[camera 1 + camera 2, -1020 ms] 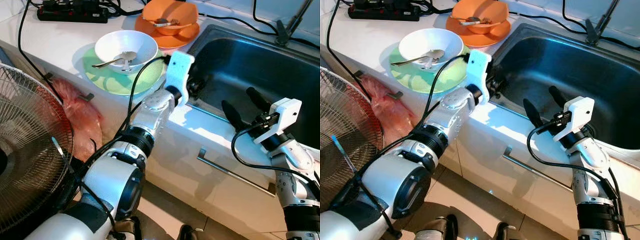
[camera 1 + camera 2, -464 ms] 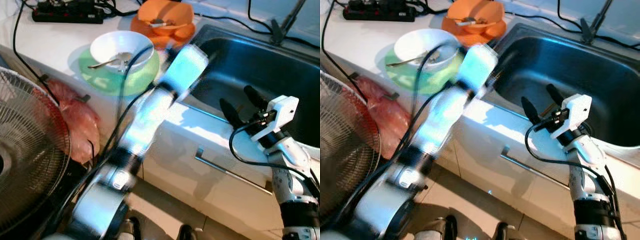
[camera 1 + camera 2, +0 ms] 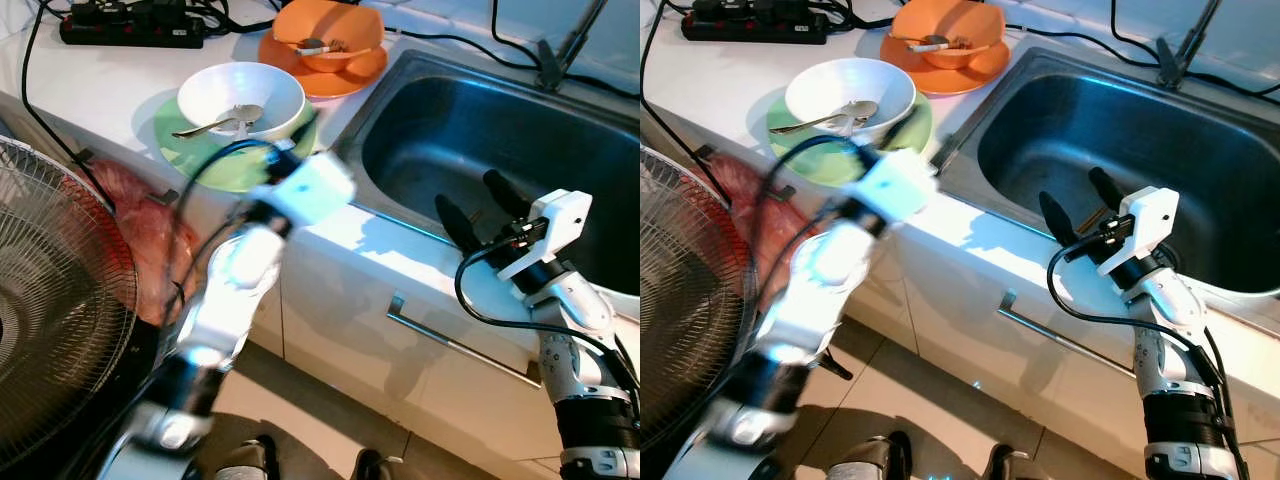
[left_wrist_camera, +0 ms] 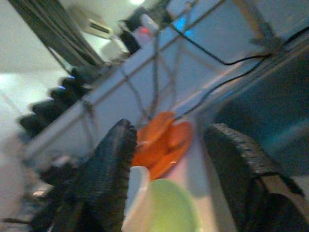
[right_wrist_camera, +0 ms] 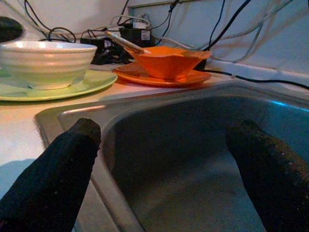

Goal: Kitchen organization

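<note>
A: Where are the dishes?

B: The white bowl (image 3: pixel 240 95) sits on the green plate (image 3: pixel 195 145) near the counter's (image 3: pixel 120 75) front edge, just left of the sink (image 3: pixel 480 140). A metal spoon (image 3: pixel 220 122) lies in the bowl. The orange bowl (image 3: pixel 325 30) rests on the orange plate (image 3: pixel 300 75) at the sink's back left corner, with a utensil (image 3: pixel 322 45) inside it.

A: What has changed?

B: A second ago the left arm's wrist lay over the sink's front left corner. Now the left gripper (image 4: pixel 169 159) is pulled back to the counter's front edge beside the green plate, motion-blurred. Its fingers are spread and hold nothing. Judgement: the arm is redirecting from the sink toward the white bowl and green plate, so no dish has been moved yet.

A: And the right side?

B: The right gripper (image 3: pixel 485 205) hovers over the sink's front rim as before, fingers spread wide, empty.

A: Materials and shapes?

B: Both bowls and plates look glazed and smooth. The white bowl is round and faintly ribbed outside. The orange bowl has a flared, angular rim. The sink is brushed steel with rounded corners. The gripper fingers (image 5: pixel 53 179) are black and coarsely textured.
</note>
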You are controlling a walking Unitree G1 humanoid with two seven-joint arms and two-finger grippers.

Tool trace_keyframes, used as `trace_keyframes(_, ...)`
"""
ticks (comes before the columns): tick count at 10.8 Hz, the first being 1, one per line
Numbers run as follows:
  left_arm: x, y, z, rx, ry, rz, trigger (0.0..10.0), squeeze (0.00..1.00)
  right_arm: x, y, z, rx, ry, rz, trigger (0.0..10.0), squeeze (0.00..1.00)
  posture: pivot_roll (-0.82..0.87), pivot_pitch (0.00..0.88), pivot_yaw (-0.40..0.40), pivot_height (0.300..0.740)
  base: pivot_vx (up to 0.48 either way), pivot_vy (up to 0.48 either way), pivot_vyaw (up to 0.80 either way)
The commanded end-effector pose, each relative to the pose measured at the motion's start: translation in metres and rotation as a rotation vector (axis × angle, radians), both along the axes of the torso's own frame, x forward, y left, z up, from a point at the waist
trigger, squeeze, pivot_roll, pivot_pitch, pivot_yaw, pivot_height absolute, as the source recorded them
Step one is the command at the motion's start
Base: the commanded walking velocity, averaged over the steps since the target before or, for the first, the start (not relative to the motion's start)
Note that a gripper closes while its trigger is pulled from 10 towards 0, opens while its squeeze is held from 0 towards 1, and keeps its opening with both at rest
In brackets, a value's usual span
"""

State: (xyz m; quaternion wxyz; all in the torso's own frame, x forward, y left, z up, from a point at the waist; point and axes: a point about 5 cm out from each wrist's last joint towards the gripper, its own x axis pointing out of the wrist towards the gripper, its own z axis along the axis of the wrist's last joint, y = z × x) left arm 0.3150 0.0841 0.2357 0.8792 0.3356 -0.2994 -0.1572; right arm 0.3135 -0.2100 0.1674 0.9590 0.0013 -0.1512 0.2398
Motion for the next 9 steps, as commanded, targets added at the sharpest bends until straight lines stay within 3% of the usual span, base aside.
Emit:
trace_keyframes(1,-0.008,0.001,0.003,0.039,-0.039,0.021,10.0,1.00,-0.001,0.004,-0.022,0.012,0.089,0.018,10.0,0.00,0.12,0.157,-0.018,0.740,0.000,0.000,0.00)
trace_keyframes(2,-0.013,0.003,0.004,0.048,-0.045,0.043,10.0,0.21,-0.001,0.004,-0.022,0.012,0.090,0.020,10.0,0.00,0.12,0.157,-0.020,0.740,0.000,0.000,0.00)
trace_keyframes(3,-0.018,0.007,0.005,0.076,-0.054,0.073,10.0,0.00,0.000,0.004,-0.021,0.012,0.089,0.023,10.0,0.00,0.13,0.158,-0.026,0.740,0.000,0.000,0.00)
trace_keyframes(5,-0.026,0.019,0.003,0.132,-0.045,0.140,10.0,0.00,0.002,0.007,-0.022,0.010,0.092,0.037,10.0,0.00,0.14,0.165,-0.032,0.740,0.000,0.000,0.00)
trace_keyframes(7,-0.023,0.037,-0.006,0.183,0.002,0.234,10.0,0.00,0.002,0.009,-0.023,0.010,0.095,0.047,10.0,0.00,0.14,0.172,-0.036,0.740,0.000,0.000,0.00)
trace_keyframes(9,-0.021,0.042,-0.010,0.180,0.020,0.269,10.0,0.00,0.002,0.009,-0.023,0.008,0.093,0.049,10.0,0.00,0.13,0.175,-0.037,0.740,0.000,0.000,0.00)
